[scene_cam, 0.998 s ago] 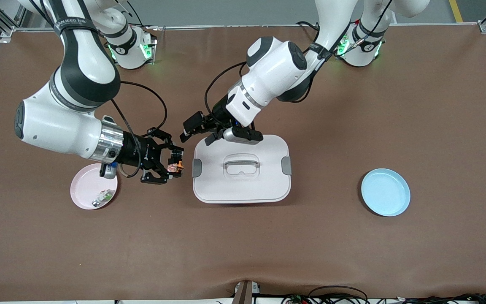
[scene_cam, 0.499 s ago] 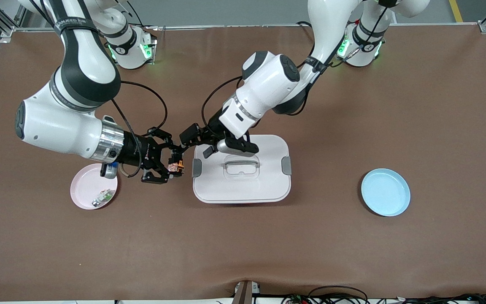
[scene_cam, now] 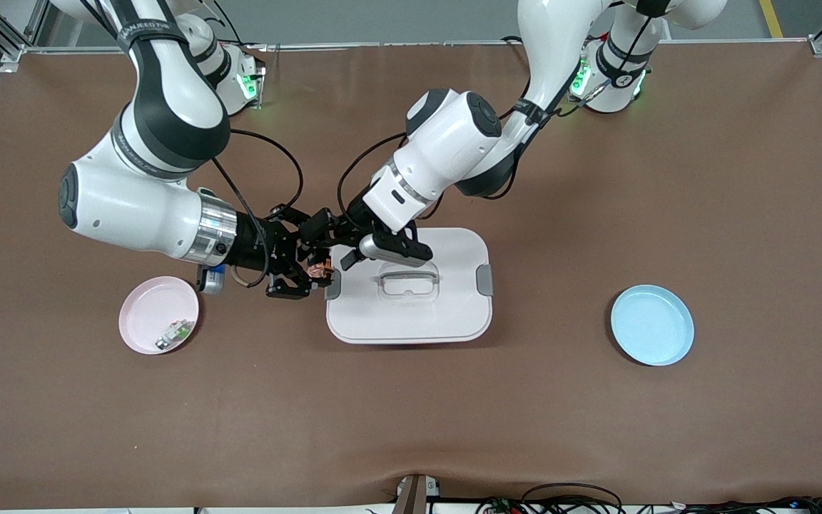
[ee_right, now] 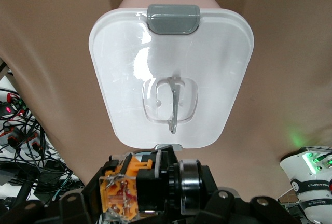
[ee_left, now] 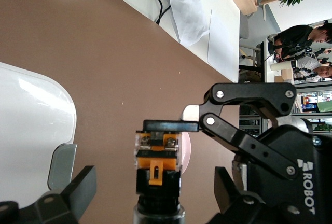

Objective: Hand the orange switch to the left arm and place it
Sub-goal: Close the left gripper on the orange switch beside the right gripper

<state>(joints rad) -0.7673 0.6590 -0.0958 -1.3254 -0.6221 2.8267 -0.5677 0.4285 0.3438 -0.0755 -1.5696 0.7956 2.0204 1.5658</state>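
Box [scene_cam: 408, 303] sits beside both grippers — right gripper [scene_cam: 309, 273] clamps orange switch [scene_cam: 321, 270]; left gripper [scene_cam: 320, 230] spread wide.

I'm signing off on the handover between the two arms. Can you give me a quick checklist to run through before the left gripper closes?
1. Right gripper shut on the orange switch: ok.
2. Left gripper open: ok.
3. Switch between the left fingers: ok, seen in the left wrist view.
4. Switch off the box: ok, it hangs by the box's latch end.
5. Contact between the two grippers: cannot tell.
6. Blue plate ready: ok.
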